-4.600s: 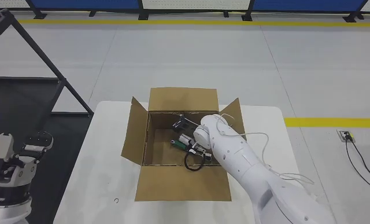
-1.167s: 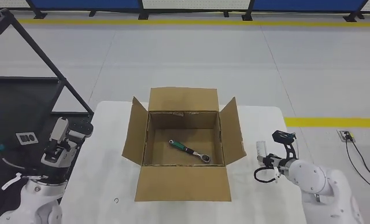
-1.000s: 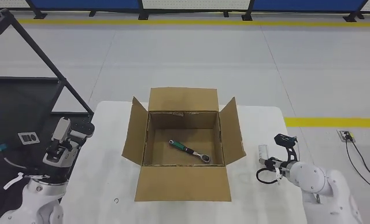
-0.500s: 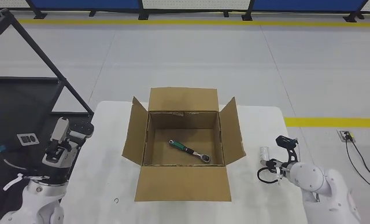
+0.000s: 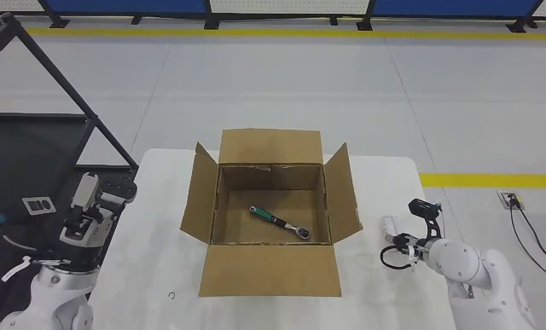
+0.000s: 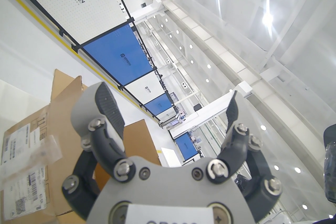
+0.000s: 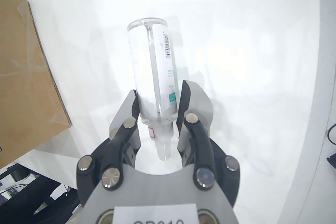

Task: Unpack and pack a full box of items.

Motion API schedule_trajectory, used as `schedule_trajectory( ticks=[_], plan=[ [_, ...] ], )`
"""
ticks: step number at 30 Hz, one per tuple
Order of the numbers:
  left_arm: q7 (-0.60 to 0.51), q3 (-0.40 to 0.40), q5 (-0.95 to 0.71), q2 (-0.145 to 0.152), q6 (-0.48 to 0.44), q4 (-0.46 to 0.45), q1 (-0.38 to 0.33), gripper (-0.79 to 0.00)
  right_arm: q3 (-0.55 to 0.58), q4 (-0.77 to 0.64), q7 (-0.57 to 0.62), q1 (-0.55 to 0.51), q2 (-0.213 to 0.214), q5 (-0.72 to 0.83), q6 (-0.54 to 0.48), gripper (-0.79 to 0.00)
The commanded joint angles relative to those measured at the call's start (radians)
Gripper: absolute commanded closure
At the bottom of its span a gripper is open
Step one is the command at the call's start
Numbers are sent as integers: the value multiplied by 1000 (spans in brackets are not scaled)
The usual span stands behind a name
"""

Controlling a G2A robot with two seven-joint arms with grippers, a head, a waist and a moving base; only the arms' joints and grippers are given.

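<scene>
An open cardboard box (image 5: 269, 279) stands in the middle of the white table (image 5: 153, 270). On its floor lies a ratchet wrench with a green handle (image 5: 277, 221). My right gripper (image 7: 158, 95) is shut on a clear labelled bottle (image 7: 152, 59), gripping it near the nozzle end. It holds the bottle (image 5: 387, 223) low over the table just right of the box (image 7: 23, 72); I cannot tell whether the bottle touches the surface. My left gripper (image 6: 170, 107) is open and holds nothing; it points upward beside the box (image 6: 31, 135), over the table's left edge (image 5: 104, 192).
A small dark hook-shaped bit (image 5: 171, 296) lies on the table near the front left. A black cable loop (image 5: 388, 257) hangs by the right wrist. The table's right edge runs close to the right gripper.
The right arm has come out of the box with the bottle and now holds it over the table to the right. The left arm has come a little closer to the box.
</scene>
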Motion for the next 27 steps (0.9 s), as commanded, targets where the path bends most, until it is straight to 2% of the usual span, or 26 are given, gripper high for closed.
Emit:
schedule_trajectory(
  ticks=[1,19,25,27],
  plan=[
    [0,-1,-1,1,0,0,0,-785,-2,-9,3,-3,2,-2,5,-332],
    [-3,-14,-11,5,-4,5,5,-785,-32,-16,19,10,15,-5,26,-336],
    [-2,-17,-15,6,-3,4,3,-785,-15,-73,3,3,21,-4,42,-348],
    [-2,-20,-17,7,-3,5,2,-785,-5,-105,9,2,25,-20,41,-376]
  ],
)
